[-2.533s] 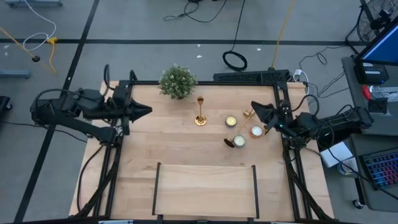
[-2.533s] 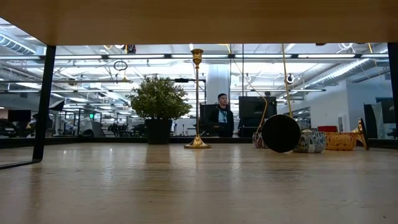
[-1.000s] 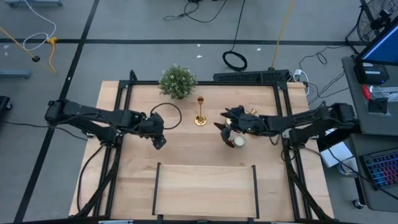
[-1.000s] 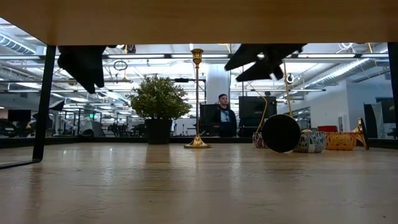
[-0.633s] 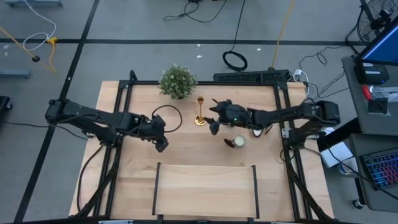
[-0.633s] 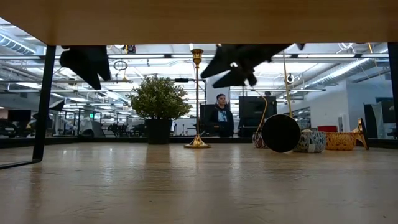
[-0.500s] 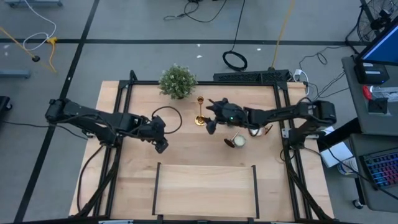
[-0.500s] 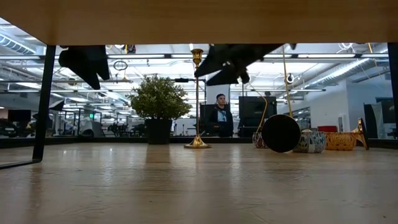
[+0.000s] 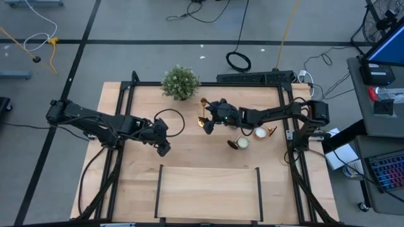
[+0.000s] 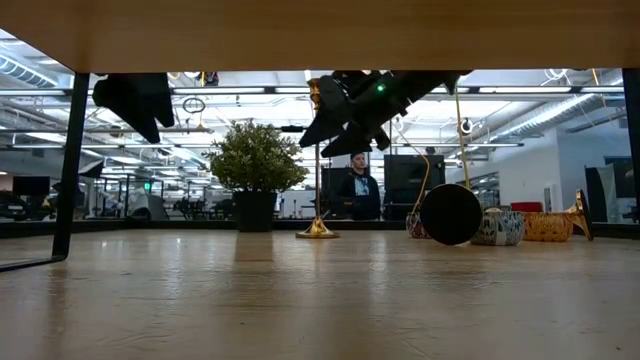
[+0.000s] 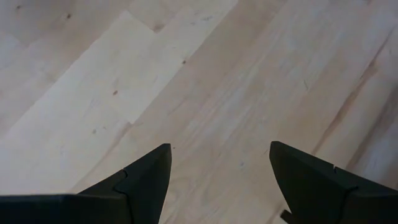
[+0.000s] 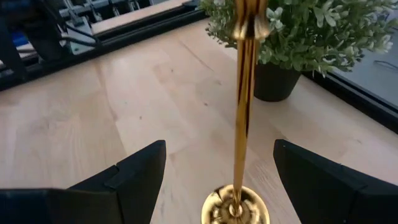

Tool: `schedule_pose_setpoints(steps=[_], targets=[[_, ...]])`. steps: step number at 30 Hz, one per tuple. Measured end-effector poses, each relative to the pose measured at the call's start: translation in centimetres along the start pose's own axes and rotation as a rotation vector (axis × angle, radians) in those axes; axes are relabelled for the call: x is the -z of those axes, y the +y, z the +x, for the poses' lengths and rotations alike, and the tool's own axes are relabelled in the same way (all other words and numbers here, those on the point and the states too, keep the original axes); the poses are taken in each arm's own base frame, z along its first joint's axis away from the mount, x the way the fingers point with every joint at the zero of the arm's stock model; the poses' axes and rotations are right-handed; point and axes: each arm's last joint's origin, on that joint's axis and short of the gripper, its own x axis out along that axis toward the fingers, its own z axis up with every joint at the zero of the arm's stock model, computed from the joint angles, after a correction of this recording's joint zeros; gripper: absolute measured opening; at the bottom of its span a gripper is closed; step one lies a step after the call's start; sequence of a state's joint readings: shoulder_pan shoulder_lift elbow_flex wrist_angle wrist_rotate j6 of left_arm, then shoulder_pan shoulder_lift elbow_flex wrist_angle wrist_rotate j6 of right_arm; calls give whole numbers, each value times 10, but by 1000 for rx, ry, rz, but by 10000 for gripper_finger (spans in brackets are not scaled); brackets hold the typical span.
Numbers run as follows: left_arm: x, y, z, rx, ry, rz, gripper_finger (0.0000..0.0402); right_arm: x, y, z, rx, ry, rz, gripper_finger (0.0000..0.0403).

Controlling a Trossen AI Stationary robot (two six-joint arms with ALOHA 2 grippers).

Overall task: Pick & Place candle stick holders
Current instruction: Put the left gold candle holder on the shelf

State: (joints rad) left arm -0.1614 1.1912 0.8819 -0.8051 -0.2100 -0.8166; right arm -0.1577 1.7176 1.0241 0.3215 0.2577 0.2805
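A gold candle stick holder (image 9: pixel 203 102) stands upright on its round base (image 12: pixel 236 208) on the far middle of the table. My right gripper (image 12: pixel 219 143) is open, one finger on either side of its stem (image 12: pixel 244 112), and I see no touch. It hangs well above the base in the low view (image 10: pixel 335 125). A second holder lies on its side at the right, its dark round underside (image 10: pixel 452 214) facing the near edge. My left gripper (image 9: pixel 163 148) hangs open over bare wood (image 11: pixel 211 106) at the left middle.
A bushy potted plant (image 9: pixel 180 82) stands just behind the upright holder. Small candle jars (image 9: pixel 259 132) and another gold piece (image 9: pixel 271 131) sit to the right under my right arm. A black frame (image 9: pixel 208 189) borders the near part of the table.
My right gripper has gone toward the table's left edge, over the jars, up to the upright holder, and now has its stem between its open fingers. The holder has not moved.
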Motion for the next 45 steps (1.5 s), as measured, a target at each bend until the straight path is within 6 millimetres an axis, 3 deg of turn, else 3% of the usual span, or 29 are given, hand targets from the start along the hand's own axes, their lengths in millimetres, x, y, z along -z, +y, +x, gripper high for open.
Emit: schedule_pose_setpoints(steps=[6, 15, 26, 36, 45], targets=[[0, 0, 0, -1, 0, 19, 273, -1, -4, 1, 12, -2, 45, 270], [0, 0, 0, -1, 0, 29, 273, -6, -10, 3, 18, -38, 100, 179], [0, 0, 0, -3, -1, 27, 273, -8, -12, 3, 19, -48, 100, 106], [0, 0, 0, -8, -6, 30, 273, -8, -11, 3, -30, -40, 106, 15], [0, 1, 0, -21, -18, 32, 273, -20, -10, -11, -44, -58, 132, 34]])
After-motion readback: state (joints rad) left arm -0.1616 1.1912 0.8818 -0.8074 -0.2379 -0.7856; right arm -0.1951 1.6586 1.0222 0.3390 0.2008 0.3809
